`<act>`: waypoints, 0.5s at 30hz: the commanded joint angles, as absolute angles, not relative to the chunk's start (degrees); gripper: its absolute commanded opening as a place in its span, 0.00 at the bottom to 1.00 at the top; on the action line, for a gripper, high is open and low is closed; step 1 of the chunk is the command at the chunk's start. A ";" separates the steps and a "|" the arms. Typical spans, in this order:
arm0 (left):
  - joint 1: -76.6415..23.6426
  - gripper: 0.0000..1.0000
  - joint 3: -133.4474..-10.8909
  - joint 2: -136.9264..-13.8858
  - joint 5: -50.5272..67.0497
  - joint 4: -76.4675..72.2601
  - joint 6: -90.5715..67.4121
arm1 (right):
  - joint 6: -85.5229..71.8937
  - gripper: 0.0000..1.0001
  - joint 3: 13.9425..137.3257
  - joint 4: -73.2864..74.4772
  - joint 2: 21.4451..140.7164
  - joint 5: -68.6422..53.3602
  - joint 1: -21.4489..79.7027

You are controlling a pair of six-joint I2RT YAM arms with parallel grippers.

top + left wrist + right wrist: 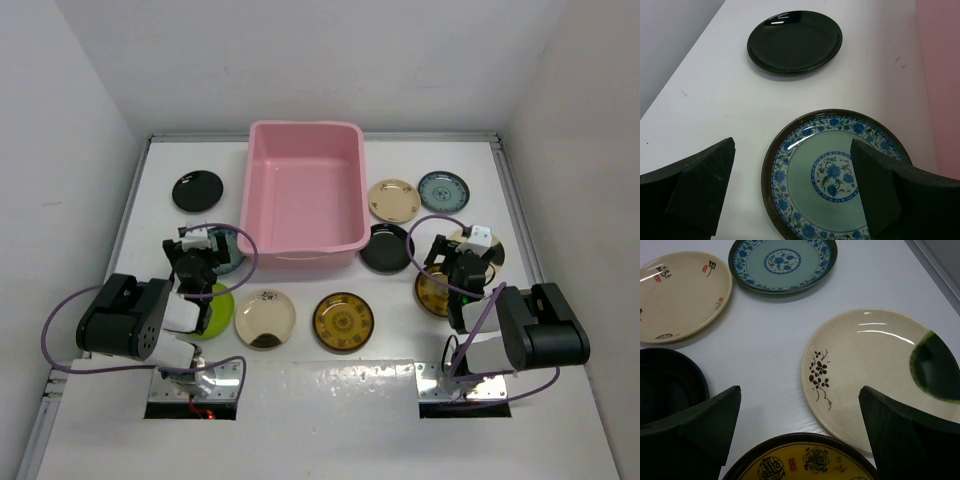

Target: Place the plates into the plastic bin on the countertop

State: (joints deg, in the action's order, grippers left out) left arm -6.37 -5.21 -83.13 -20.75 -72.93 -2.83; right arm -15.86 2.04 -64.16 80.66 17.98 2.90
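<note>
The pink plastic bin stands at the back middle of the white countertop; I see no plate in it. My left gripper is open and empty above a teal-patterned plate, its right finger over the plate, with a black plate beyond. My right gripper is open and empty between a cream plate with a dark green patch and a yellow-brown patterned plate. A black plate, a cream plate and a teal plate lie beyond it.
A lime green plate, a cream plate with a dark patch and a yellow-brown plate lie in a row at the front. The bin's wall is just right of the left gripper. White walls bound the table.
</note>
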 commanded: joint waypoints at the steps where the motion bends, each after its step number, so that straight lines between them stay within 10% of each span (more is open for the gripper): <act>1: -5.80 0.99 -6.24 -82.44 -19.86 -76.03 -2.90 | -14.16 1.00 -0.97 -64.96 79.90 19.25 4.30; 5: -5.80 0.99 -7.46 -78.44 -20.65 -72.54 -2.90 | -11.34 1.00 22.67 -24.03 70.84 24.78 9.40; 8: -4.05 0.99 -26.08 -68.40 -13.07 -32.99 6.40 | 10.76 1.00 49.72 1.18 75.92 23.65 14.14; 12: -2.82 0.99 -41.79 -65.04 -34.46 -22.50 3.87 | 14.99 1.00 77.22 13.89 89.61 40.82 20.04; 14: -2.03 0.99 -49.26 -64.43 -34.54 -19.63 4.92 | 0.55 1.00 91.90 28.55 93.15 28.66 16.03; 15: -0.98 0.99 -52.09 -65.03 -32.45 -17.51 3.36 | -4.08 1.00 93.93 33.18 93.42 -3.28 10.25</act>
